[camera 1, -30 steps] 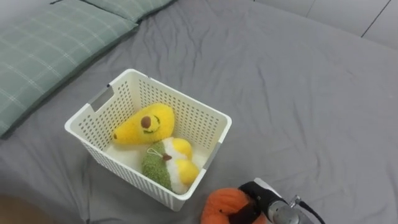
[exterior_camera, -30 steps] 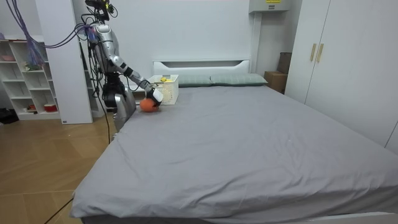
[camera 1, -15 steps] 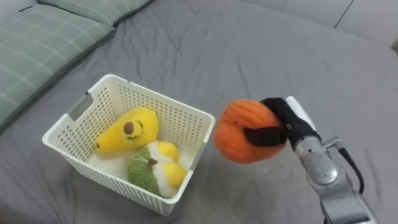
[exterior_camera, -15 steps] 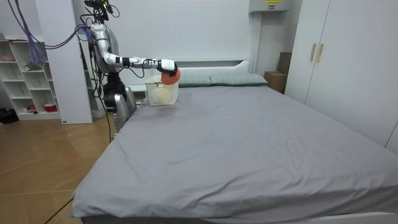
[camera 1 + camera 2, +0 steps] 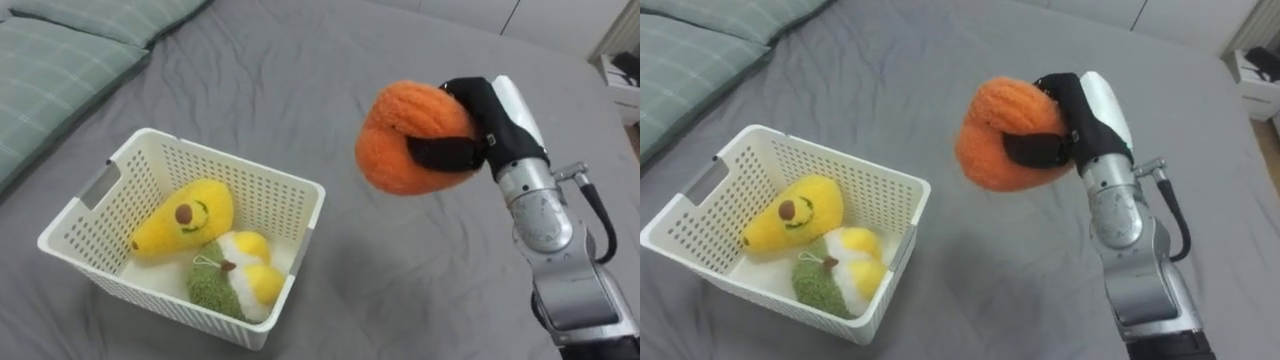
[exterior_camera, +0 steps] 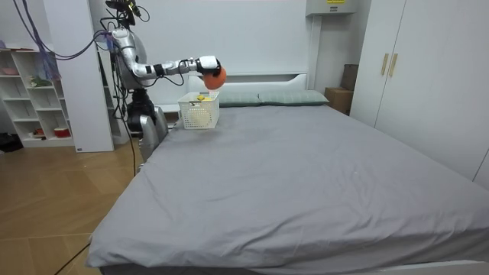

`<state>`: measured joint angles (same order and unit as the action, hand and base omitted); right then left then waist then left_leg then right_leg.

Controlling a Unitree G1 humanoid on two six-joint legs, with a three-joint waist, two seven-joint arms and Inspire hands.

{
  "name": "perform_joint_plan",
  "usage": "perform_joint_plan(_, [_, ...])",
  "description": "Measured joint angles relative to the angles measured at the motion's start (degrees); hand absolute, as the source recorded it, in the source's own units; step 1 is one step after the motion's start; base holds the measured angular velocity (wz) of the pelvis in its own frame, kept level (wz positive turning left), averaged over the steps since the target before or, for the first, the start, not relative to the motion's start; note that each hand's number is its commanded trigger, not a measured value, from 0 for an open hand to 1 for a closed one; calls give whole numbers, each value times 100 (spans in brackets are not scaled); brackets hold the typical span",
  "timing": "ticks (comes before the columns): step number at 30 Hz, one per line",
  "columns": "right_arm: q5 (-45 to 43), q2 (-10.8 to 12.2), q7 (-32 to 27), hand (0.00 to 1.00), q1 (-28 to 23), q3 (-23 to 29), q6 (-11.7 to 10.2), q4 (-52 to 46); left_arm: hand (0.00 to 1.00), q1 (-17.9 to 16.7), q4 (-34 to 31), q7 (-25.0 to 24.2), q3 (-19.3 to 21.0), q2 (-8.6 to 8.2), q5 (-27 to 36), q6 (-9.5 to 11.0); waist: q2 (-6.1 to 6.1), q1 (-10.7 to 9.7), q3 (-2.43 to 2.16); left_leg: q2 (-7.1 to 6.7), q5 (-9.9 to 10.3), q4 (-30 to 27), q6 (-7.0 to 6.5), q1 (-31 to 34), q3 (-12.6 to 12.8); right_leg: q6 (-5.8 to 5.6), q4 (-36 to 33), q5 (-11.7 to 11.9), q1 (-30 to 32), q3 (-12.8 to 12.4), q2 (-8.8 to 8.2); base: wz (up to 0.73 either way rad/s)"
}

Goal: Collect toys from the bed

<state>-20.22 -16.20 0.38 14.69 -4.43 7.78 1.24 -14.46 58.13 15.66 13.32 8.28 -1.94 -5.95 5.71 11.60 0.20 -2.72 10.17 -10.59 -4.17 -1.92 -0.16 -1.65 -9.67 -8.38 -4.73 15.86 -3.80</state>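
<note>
My right hand (image 5: pixel 478 128) (image 5: pixel 1068 115) is shut on an orange plush toy (image 5: pixel 412 138) (image 5: pixel 1004 135), held in the air above the grey bed, to the right of and higher than the white slatted basket (image 5: pixel 68 215) (image 5: pixel 678 211). In the basket lie a yellow plush toy (image 5: pixel 185 218) (image 5: pixel 792 213) and a green, white and yellow plush toy (image 5: pixel 228 283) (image 5: pixel 832 265). In the room view the robot stands at the bed's head corner, arm stretched out with the orange toy (image 6: pixel 215 76) above the basket (image 6: pixel 199 111).
Green checked pillows (image 5: pixel 50 70) (image 5: pixel 680 55) lie at the head of the bed, left of the basket. Grey sheet (image 5: pixel 330 60) spreads all round. In the room view a white shelf unit (image 6: pixel 30 99) stands behind the robot and wardrobes (image 6: pixel 412 69) at the right.
My right hand has lifted the orange toy from low beside the basket to high in the air, right of the basket. The head camera has shifted, so the basket sits further left.
</note>
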Motion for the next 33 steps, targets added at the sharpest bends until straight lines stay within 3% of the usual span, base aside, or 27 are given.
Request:
perform_joint_plan(11, [74, 12, -8, 100, 513, -625, 108, -389, 0, 87, 2, -6, -9, 9, 5, -19, 7, 365, -2, -4, 2, 18, -1, 12, -48, -1, 1, -1, -17, 17, -2, 1])
perform_joint_plan(15, [77, 14, 48, 100, 613, -926, 152, -401, 0, 162, -28, -9, -12, 10, -10, -116, 51, 488, -10, -13, 1, 7, -1, 41, -127, -1, 4, 0, -31, 164, -13, 11])
perform_joint_plan(19, [65, 16, 210, 100, 758, -1159, 370, -399, 0, 219, -40, -120, -16, 53, -94, -172, 119, 714, 19, -18, 0, 4, 0, 62, -163, -3, 4, -2, -24, 212, -16, 4])
perform_joint_plan(22, [69, 17, 411, 92, 929, -1414, 484, -392, 0, 241, -40, -117, -36, 69, -93, -252, 187, 778, 58, -21, 1, -13, 0, 81, -186, -4, 8, -2, -23, 264, -19, 4])
perform_joint_plan(25, [58, 23, 595, 78, 989, -1559, 492, -391, 0, 242, -40, -116, -55, 74, -94, -306, 256, 841, 61, -48, 2, -67, -2, 151, -306, -4, 15, -2, -24, 371, -31, 16])
perform_joint_plan(27, [54, 24, 654, 61, 1016, -1597, 521, -387, 0, 293, -40, -114, -80, 73, -98, -353, 271, 883, 69, -63, 2, -107, -3, 185, -353, -4, 17, -2, -24, 428, -41, 17])
perform_joint_plan(30, [-69, 37, 675, 50, 1015, -1703, 567, -361, 0, 375, -49, -100, -112, 74, -233, -403, 273, 945, 70, -101, -6, -121, -4, 244, -481, -6, 12, -3, -16, 476, -65, 17])
perform_joint_plan(32, [-82, 51, 677, 4, 1016, -1760, 566, -231, 0, 398, -42, -87, -112, 81, -264, -415, 269, 1073, 72, -103, -14, -119, 0, 236, -483, -7, 12, -4, -18, 476, -66, 5])
perform_joint_plan(33, [-83, 50, 678, 0, 1015, -1810, 573, -83, 0, 402, -44, -86, -116, 89, -265, -418, 273, 1108, 70, -103, -17, -119, 3, 231, -486, -8, 10, -5, -23, 477, -65, 0])
